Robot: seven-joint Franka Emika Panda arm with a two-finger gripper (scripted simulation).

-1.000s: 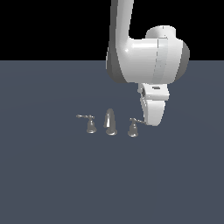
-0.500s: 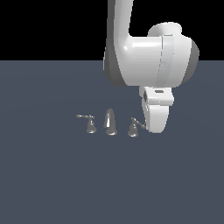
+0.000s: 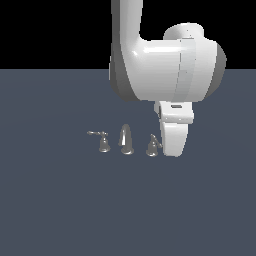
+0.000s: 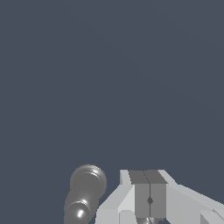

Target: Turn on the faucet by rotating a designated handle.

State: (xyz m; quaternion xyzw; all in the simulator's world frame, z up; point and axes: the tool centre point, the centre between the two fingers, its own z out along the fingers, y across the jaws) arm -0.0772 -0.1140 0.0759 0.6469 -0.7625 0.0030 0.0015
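Dark slate-blue surface (image 3: pixel 50 210) fills the lower part of your exterior view, with plain black behind it. Working from that view's left: you have the faucet's mirror twin handle (image 3: pixel 102 142), a chrome flared base with its thin lever pointing to the exterior view's left. Just beside it, toward the right, stands the taller tapered spout (image 3: pixel 126 140), upright on the surface. Next comes the handle (image 3: pixel 152 145), the bell-shaped chrome base; its lever runs toward the exterior view's right and disappears behind the white arm, so its tip cannot be confirmed from that view. Immediately to the right of the handle, your claw (image 3: pixel 172 150) hangs low, close to the surface, below the bulky white wrist housing (image 3: pixel 175 70) of the arm. Contact between claw and handle cannot be judged from the exterior view. Your wrist view shows the two grey fingers (image 4: pixel 141 194) pressed together along a single seam, with nothing between them at that seam: the claw is closed and empty. A rounded chrome piece (image 4: pixel 85 190) lies just beside the fingers in that view; which faucet part it is cannot be determined.
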